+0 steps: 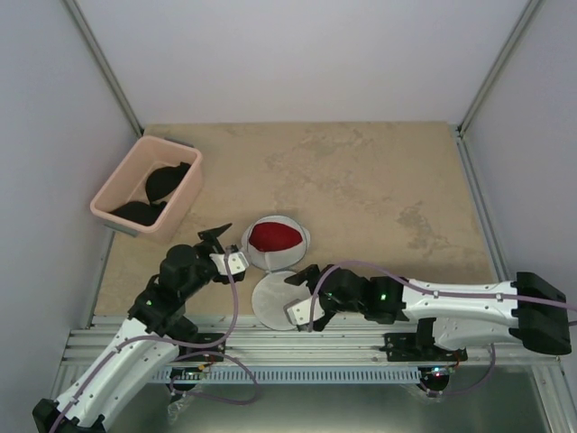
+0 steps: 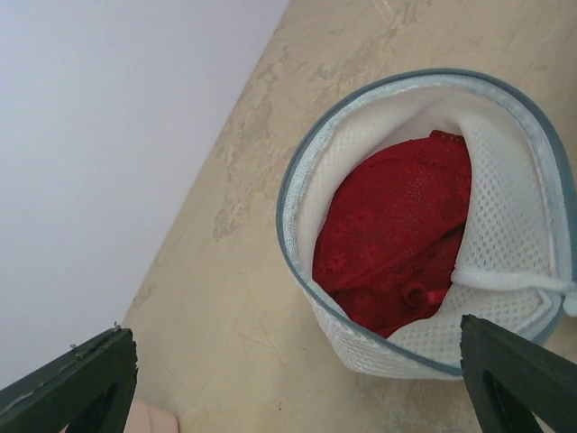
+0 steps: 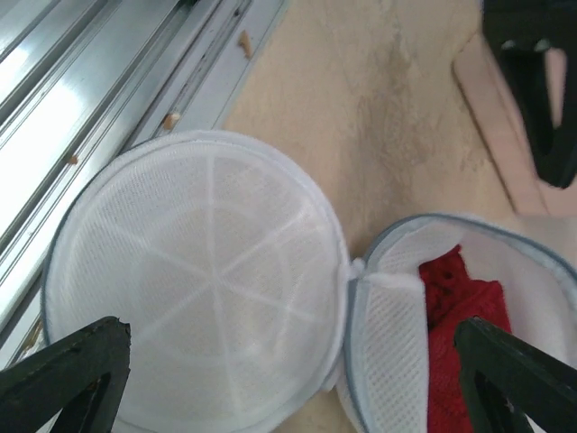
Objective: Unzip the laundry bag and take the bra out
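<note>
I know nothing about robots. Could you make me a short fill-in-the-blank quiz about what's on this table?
1. The laundry bag lies ____, its lid flipped flat beside it.
2. The bra inside it is ____ in colour.
3. The pink bin holds ____ bras.
4. The left gripper and right gripper both stand ____, holding nothing.

Missing words: open; red; black; open.

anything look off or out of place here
Nothing spilled or damaged. The round white mesh laundry bag lies open, flat circular lid flopped beside it, one wall sagging over the red padded bra inside.
</note>
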